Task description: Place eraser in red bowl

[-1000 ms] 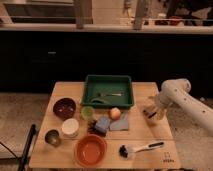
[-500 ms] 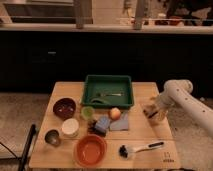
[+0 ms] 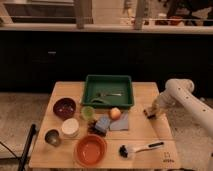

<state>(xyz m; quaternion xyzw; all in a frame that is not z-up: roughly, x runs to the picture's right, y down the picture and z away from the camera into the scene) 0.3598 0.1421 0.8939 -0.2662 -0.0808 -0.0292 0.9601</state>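
Observation:
The red bowl (image 3: 91, 150) is wide, shallow and orange-red, and stands empty at the table's front, left of centre. My gripper (image 3: 150, 112) is low over the table's right edge, at the end of the white arm (image 3: 175, 92), far right of the bowl. A tiny dark block, the eraser (image 3: 148, 114), shows right at the gripper tip, at table level. I cannot tell whether it is held or only touched.
A green tray (image 3: 107, 80) with cutlery stands at the back. A maroon bowl (image 3: 64, 107), white cup (image 3: 70, 127) and metal cup (image 3: 52, 137) stand at the left. A green cup (image 3: 88, 113), orange fruit (image 3: 114, 113), blue sponge (image 3: 102, 124) and grey cloth (image 3: 121, 122) lie mid-table. A brush (image 3: 140, 148) lies at the front right.

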